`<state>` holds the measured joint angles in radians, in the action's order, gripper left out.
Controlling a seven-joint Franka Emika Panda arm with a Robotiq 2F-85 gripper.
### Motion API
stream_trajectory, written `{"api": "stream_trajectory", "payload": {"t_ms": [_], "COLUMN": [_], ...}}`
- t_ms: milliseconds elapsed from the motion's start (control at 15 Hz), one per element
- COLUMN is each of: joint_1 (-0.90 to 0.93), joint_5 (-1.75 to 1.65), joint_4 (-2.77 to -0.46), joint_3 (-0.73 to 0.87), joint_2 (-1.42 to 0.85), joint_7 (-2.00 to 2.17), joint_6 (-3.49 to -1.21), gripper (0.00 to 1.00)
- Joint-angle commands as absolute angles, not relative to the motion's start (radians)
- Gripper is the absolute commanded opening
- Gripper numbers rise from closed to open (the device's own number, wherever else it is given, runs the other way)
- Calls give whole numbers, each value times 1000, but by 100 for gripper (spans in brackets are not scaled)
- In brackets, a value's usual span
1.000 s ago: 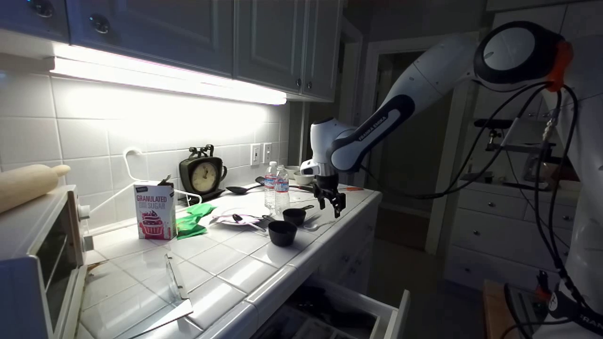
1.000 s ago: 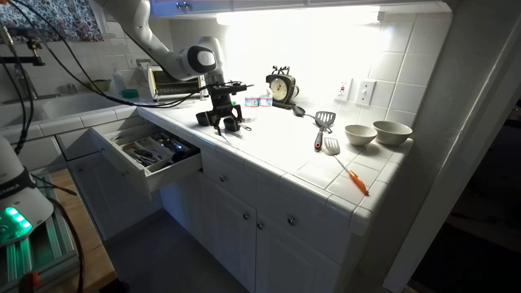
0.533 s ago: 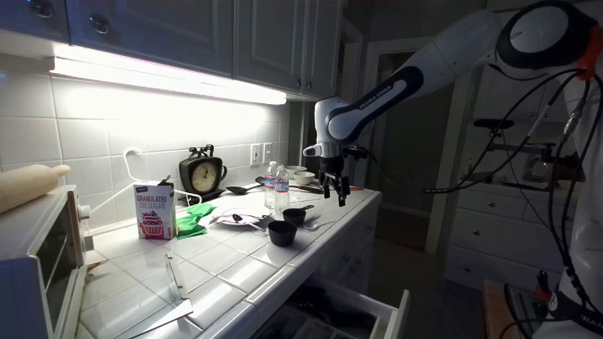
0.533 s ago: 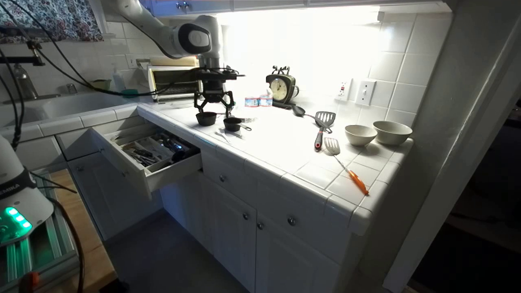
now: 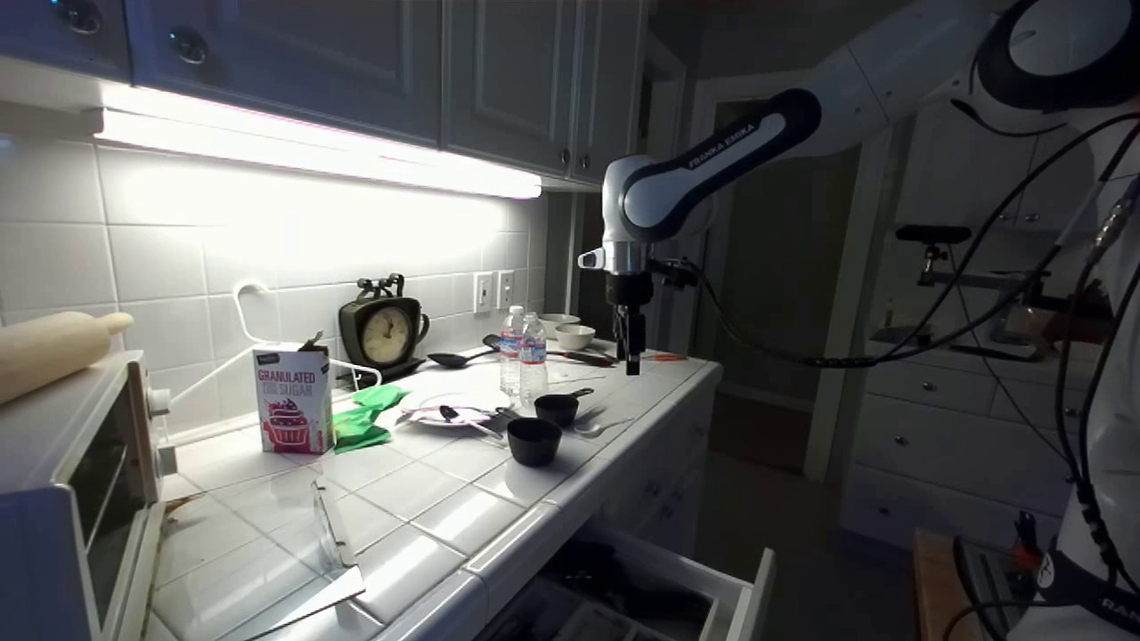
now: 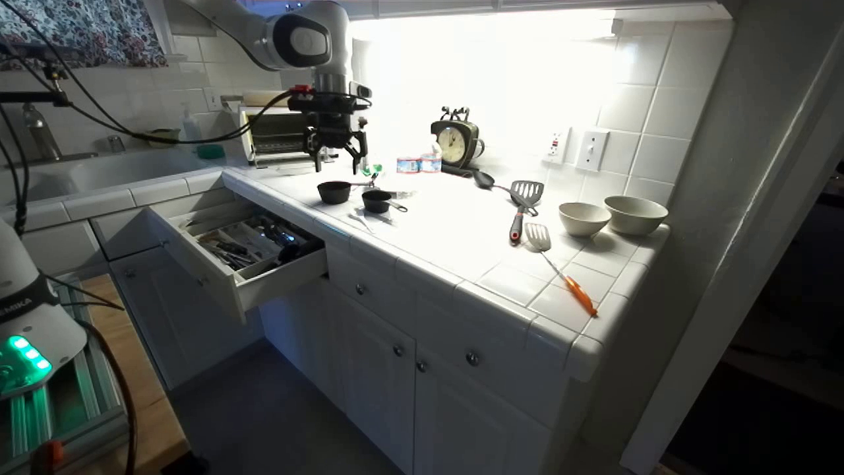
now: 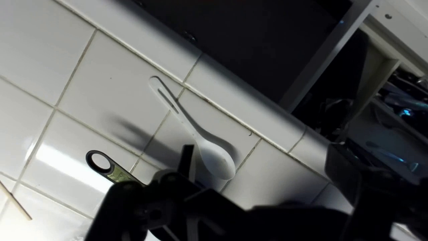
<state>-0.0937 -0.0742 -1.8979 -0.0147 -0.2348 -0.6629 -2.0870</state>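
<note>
Hanging spread and empty, the hand (image 6: 337, 165) is seen in an exterior view, clear of the surface (image 6: 455, 241) and a black cup (image 6: 334, 192). In the wrist view, a white spoon (image 7: 214, 155) is shown lying below; positioning is presumably being done, with lowering needed before grasping.

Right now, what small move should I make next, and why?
I'd probably ease the fingers sideways toward the white spoon before lowering: they stand open and empty above the counter, and in the wrist view the spoon's bowl shows close to one finger, not midway.
</note>
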Motion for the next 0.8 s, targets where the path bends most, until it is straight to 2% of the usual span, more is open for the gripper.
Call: {"api": "stream_trajectory", "payload": {"t_ms": [0,267,333,733], "joint_1": [-77,-64,-68,-65], "joint_5": [-12,3,-24,-23], "joint_4": [-1968,-1998,-1947,-1961], "joint_3": [-13,-10,-9,-8], "joint_2": [-167,-144,-187,-175], "joint_7": [-486,-349,-403,-361], "joint_6": [-2097,-2107,-2085,-2085], "gripper": [100,100,100,100]}}
